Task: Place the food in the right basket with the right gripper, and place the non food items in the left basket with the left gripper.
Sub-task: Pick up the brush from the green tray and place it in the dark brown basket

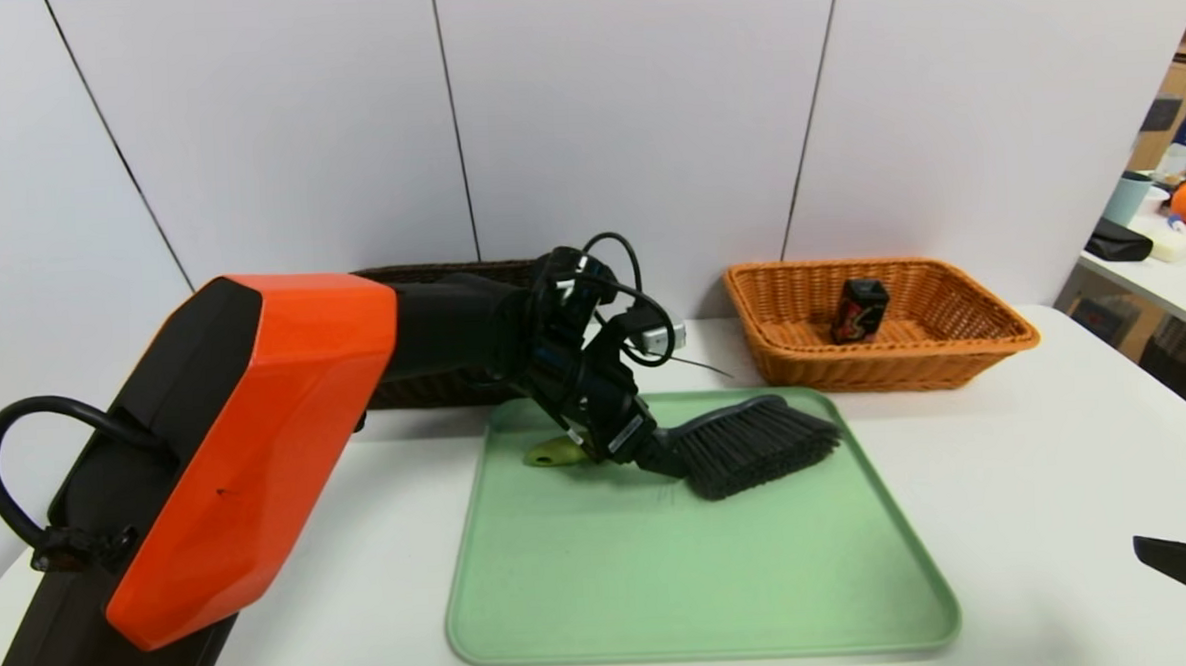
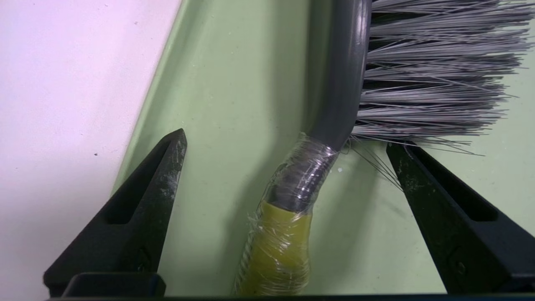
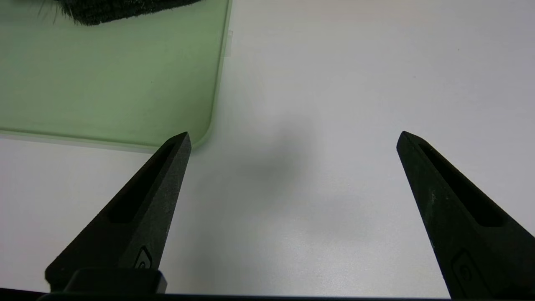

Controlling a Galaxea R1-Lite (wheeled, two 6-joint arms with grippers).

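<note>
A hand brush [image 1: 748,444] with dark grey bristles and a yellow-green handle [image 2: 280,246] lies on the green tray [image 1: 664,590]; it is a non food item. My left gripper [image 1: 638,453] hangs low over the brush's neck, and in the left wrist view the left gripper [image 2: 286,140] is open with one jaw on each side of the handle, not touching it. The food, a small black box [image 1: 859,309], stands inside the orange right basket [image 1: 994,341]. The dark brown left basket [image 1: 430,275] is mostly hidden behind my left arm. My right gripper [image 3: 294,134] is open over bare white table, beside the tray's corner [image 3: 200,133].
Both baskets stand at the table's far edge, against a white panelled wall. A second table [image 1: 1172,288] with cups and an orange object stands off to the right. My orange left arm casing [image 1: 247,438] blocks the left part of the head view.
</note>
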